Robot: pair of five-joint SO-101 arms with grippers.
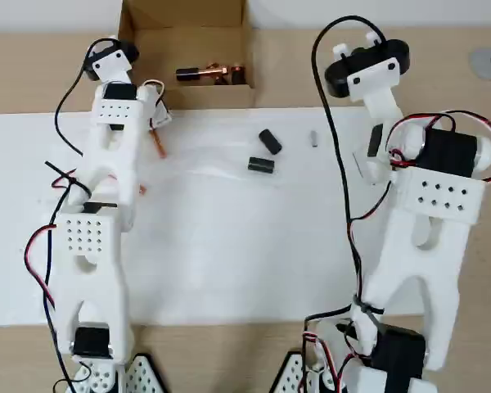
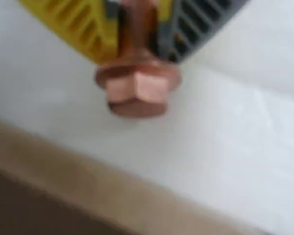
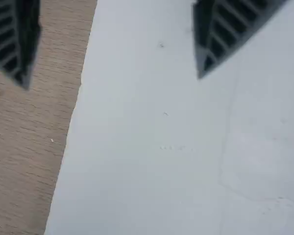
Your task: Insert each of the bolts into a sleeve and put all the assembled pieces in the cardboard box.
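Left wrist view: left end effector (image 2: 137, 41) grips copper bolt (image 2: 137, 90); right end effector (image 3: 112, 46) gapes empty. Next, aligning it with a sleeve (image 1: 261, 164).

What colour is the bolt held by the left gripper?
The bolt is copper, seen best in the left wrist view.

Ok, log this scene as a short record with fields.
left gripper: shut on a copper hex-head bolt, over the white sheet
right gripper: open, holding nothing, over the sheet's edge beside the wooden table
loose parts: two black cylindrical sleeves lying apart on the sheet
brown cardboard box: open, with copper and dark parts inside
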